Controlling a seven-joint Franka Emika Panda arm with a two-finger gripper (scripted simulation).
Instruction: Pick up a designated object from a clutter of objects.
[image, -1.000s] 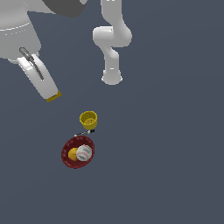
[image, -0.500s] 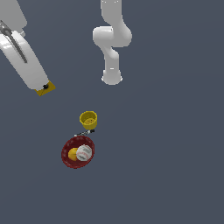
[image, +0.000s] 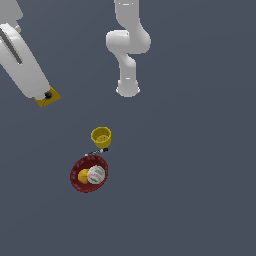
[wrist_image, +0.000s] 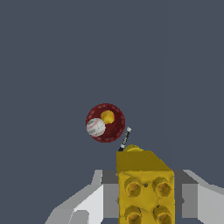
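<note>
one yellow studded block (image: 48, 97) at the gripper (image: 45, 96), one yellow cup (image: 101, 136), one dark red bowl (image: 75, 180), one white baseball (image: 96, 174), one yellow ball (image: 83, 176), one black-white marker (image: 96, 152), one white arm (image: 127, 47)

The smooth white jointed arm (image: 128, 47) stands at the top centre of the exterior view on a round white base (image: 128, 90). A white link with a grey slot crosses the upper left. Low in the wrist view, the pale grey angular gripper (wrist_image: 144, 199) shows white, flat-faced fingers (wrist_image: 87, 205).
</note>
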